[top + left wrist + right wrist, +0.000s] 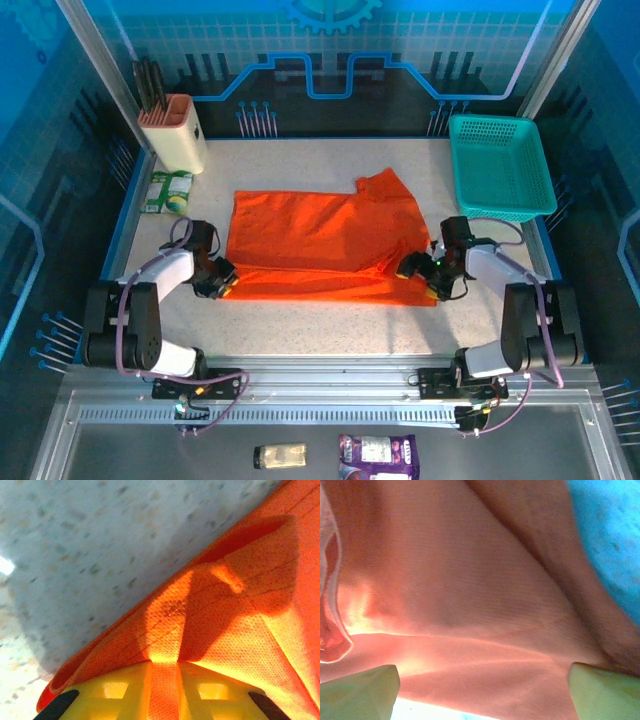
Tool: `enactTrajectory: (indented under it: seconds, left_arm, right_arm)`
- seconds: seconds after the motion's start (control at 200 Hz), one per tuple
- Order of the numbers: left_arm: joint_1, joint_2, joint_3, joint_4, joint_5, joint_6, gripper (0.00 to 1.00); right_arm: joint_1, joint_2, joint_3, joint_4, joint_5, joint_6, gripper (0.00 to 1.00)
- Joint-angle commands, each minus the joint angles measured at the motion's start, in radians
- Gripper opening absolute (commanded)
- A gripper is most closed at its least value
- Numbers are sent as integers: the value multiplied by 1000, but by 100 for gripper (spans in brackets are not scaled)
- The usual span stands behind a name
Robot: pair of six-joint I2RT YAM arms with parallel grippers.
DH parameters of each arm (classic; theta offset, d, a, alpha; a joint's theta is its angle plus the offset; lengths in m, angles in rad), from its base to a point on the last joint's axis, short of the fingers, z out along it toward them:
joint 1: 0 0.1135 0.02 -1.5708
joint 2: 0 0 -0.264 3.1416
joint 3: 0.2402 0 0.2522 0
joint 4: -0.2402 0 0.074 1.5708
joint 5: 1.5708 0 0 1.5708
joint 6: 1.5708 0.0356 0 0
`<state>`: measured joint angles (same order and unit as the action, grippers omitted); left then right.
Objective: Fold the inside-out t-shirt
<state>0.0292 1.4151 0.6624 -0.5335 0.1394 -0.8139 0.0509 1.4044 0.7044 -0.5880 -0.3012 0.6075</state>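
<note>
The inside-out t-shirt (320,245) lies spread flat on the speckled table, bright orange, with one sleeve pointing up at the back right. My left gripper (220,281) sits at the shirt's near-left corner. In the left wrist view its yellow fingers (112,692) are slightly open over the orange fabric (235,620). My right gripper (432,272) rests low at the shirt's near-right edge. In the right wrist view its pale fingertips (360,690) stand far apart, open, with the fabric (470,595) stretching flat across the gap between them.
A teal mesh basket (500,165) stands at the back right. A beige holder with dark handles (175,130) and a green-white packet (167,192) sit at the back left. A small jar (280,456) and a purple pouch (378,456) lie on the front ledge.
</note>
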Motion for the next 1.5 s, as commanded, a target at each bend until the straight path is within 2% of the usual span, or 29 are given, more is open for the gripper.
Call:
enactTrajectory:
  seconds: [0.0, 0.135, 0.23, 0.34, 0.505, 0.745, 0.951, 1.176, 1.391, 1.496]
  left_arm:
    - [5, -50, -30, -87, 13, -20, 22]
    - [3, -96, 5, -67, 19, 3, 24]
    - [3, -112, 37, -55, 38, 19, 24]
    - [-9, -120, 81, -70, 45, 46, 24]
    - [-25, -125, 106, -66, 68, 68, 25]
    - [-76, -120, 144, -74, 63, 96, 24]
    - [-93, -111, 148, -56, 75, 92, 25]
    - [-123, -80, 157, -26, 95, 96, 25]
    - [-133, -12, 174, 4, 111, 116, 25]
    - [-133, 34, 188, 15, 104, 132, 25]
  right_arm:
    - [-3, -76, -9, -92, 26, 35, 87]
    - [83, -158, 22, -44, -21, 87, 89]
    - [157, -149, 43, 33, -65, 134, 92]
    - [242, -70, 72, 117, -104, 176, 93]
    - [310, 77, 108, 280, -157, 240, 92]
    - [321, 225, 204, 528, -263, 320, 91]
    - [295, 321, 281, 542, -285, 300, 87]
    - [291, 246, 269, 397, -246, 224, 88]
    - [309, 206, 193, 453, -286, 256, 88]
    - [309, 248, 192, 503, -301, 273, 88]
